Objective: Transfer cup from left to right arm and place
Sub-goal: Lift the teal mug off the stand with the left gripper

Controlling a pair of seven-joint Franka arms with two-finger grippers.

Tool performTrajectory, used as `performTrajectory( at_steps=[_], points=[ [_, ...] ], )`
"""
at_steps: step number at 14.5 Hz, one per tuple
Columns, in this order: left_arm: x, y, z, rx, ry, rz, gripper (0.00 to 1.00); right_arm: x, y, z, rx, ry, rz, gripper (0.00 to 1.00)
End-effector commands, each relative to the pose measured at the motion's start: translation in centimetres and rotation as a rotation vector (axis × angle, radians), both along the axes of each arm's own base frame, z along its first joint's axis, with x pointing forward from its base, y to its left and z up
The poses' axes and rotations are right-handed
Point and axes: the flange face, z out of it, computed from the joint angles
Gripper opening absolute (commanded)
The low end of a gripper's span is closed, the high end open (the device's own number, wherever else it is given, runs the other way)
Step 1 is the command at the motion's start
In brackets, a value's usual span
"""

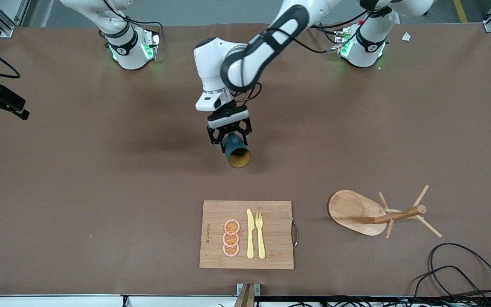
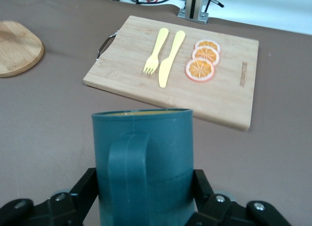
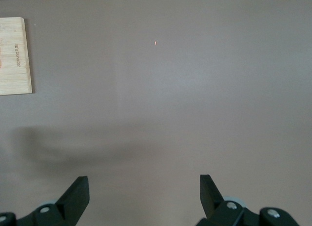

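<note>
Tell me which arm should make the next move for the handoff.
The left. The left gripper already holds the cup in the air over the middle of the table. The right gripper is open and holds nothing, so it should wait while the left gripper sets the cup down.

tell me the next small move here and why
Probably lower the left gripper to set the cup on the table, while the right gripper, open over bare table, stays still. The left gripper holds the cup in the air, mouth toward the cutting board, so setting it down comes next.
</note>
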Motion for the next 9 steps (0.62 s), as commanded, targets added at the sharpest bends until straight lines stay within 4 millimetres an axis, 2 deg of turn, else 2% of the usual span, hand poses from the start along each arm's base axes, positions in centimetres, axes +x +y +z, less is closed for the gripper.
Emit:
performTrajectory(
  at_steps=[1, 2, 3, 5, 6, 8, 9],
  points=[
    [-3.4, -1.8, -4.4, 0.079, -0.142, -0.023, 0.68, -0.7, 0.0, 0.5, -0.012, -0.01, 0.01, 1.0],
    [-4.1, -1.9, -5.9, 0.068, -0.195, -0.008, 0.68, -0.7, -0.1, 0.5, -0.012, -0.01, 0.01, 1.0],
    [-5.3, -2.1, -8.4, 0.064, -0.247, -0.017, 0.68, -0.7, -0.1, 0.4, -0.012, -0.008, 0.01, 1.0],
    [-5.8, -1.6, -12.2, 0.048, -0.367, -0.027, 0.68, -0.7, -0.1, 0.5, -0.012, -0.01, 0.01, 1.0],
    [-5.9, -1.6, -13.0, 0.028, -0.397, -0.034, 0.68, -0.7, -0.1, 0.5, -0.012, -0.01, 0.01, 1.0],
    [-5.9, -1.8, -13.0, 0.029, -0.438, -0.075, 0.69, -0.7, -0.1, 0.4, -0.012, -0.008, 0.01, 1.0],
    [-6.0, -1.6, -13.9, 0.045, -0.445, -0.095, 0.69, -0.7, -0.1, 0.4, -0.012, -0.008, 0.01, 1.0]
  ],
)
